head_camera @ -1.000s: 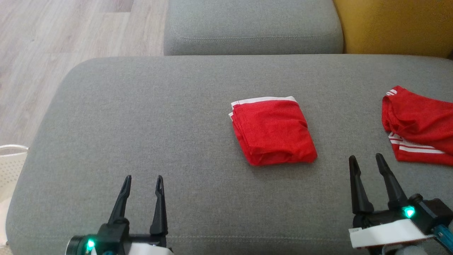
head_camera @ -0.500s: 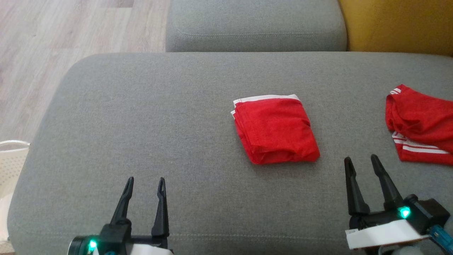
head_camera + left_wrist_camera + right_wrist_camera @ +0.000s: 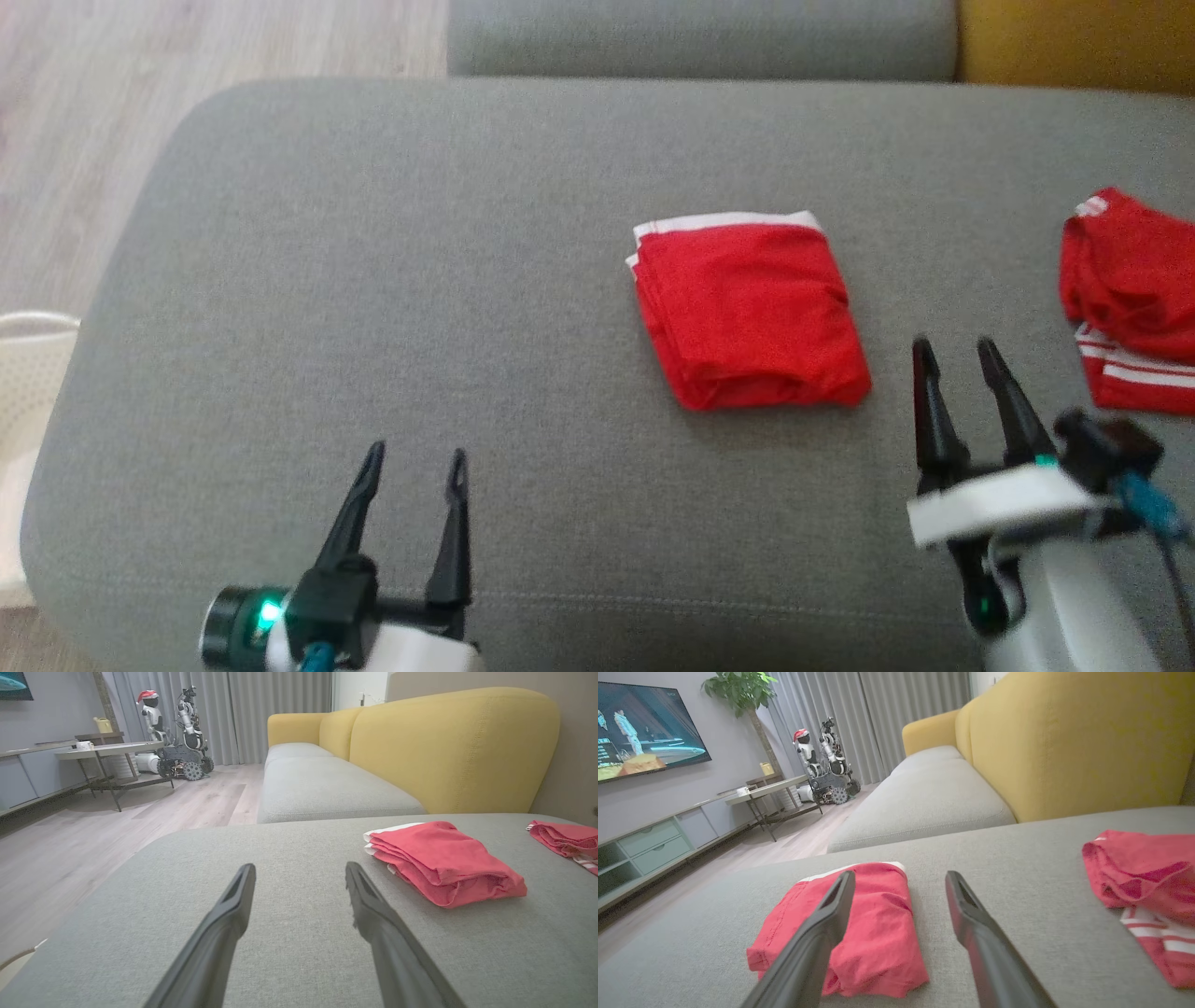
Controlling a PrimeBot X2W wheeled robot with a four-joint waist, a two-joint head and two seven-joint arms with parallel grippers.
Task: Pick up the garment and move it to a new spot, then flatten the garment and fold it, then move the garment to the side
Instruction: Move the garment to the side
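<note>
Folded garment (image 3: 752,313) mid-cushion, grey cushion (image 3: 373,280) stretching left to rounded edge

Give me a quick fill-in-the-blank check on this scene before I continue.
The folded garment lies on a ____ cushion.
The left gripper and right gripper are both ____.
The crumpled garment lies to the robot's ____ of it.
The sofa back is ____.
Missing: gray; open; right; yellow.
</note>
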